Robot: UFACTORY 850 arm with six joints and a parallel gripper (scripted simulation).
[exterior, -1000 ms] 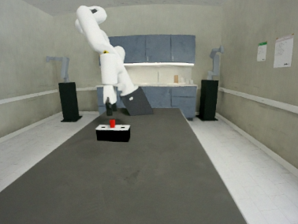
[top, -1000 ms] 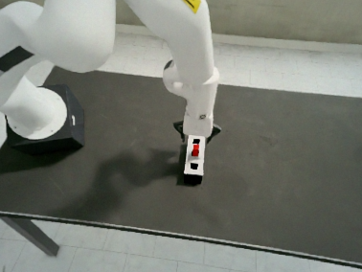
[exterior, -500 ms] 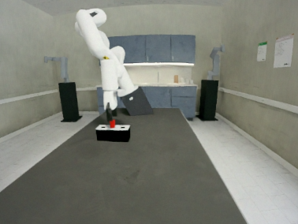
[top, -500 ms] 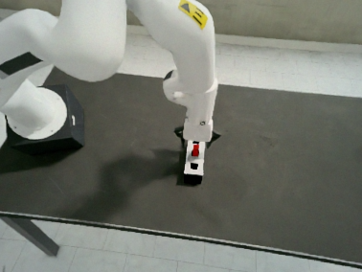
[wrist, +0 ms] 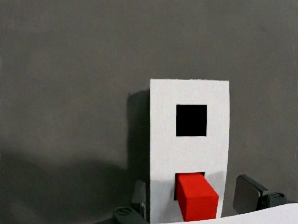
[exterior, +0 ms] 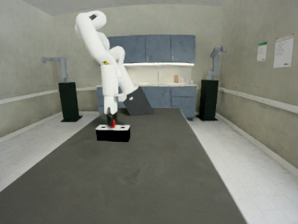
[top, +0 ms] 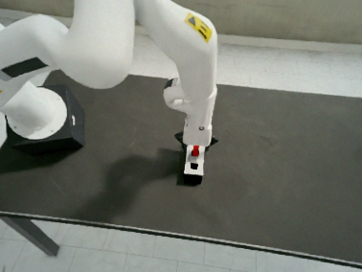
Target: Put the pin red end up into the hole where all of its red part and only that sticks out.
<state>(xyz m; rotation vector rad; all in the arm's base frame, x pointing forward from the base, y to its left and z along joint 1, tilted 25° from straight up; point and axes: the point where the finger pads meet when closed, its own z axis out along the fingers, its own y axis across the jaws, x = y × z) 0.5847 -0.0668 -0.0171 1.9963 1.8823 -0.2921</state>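
Top view: The white robot arm reaches over the dark table, its base on a black pedestal. The xArm Gripper points down at the rear part of the block, which has a white top face and black sides. The red-ended pin shows at the block's top, next to an unfilled square hole.

Exterior view: The block sits flat on the table. The pin stands in its middle hole, red end up, with a dark opening on either side. Only red is discernible above the top face; whether the whole red part is exposed cannot be determined. Blue-grey cabinets line the far wall.

Wrist view: The pin rises from its square hole, a dark margin of which is visible beside it. The unfilled hole lies farther from the gripper. The claw is released: its dark fingers stand well apart, one on each side of the block, with visible space between them and the pin. The near end of the block is cut off by the picture's edge and the white housing.

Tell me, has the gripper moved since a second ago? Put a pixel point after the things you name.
Yes. In the exterior view, the gripper (top: 196,142) (exterior: 112,121) (wrist: 192,196) has come down, closer to the block (top: 192,179) (exterior: 113,135) (wrist: 164,125), which sits where it did.
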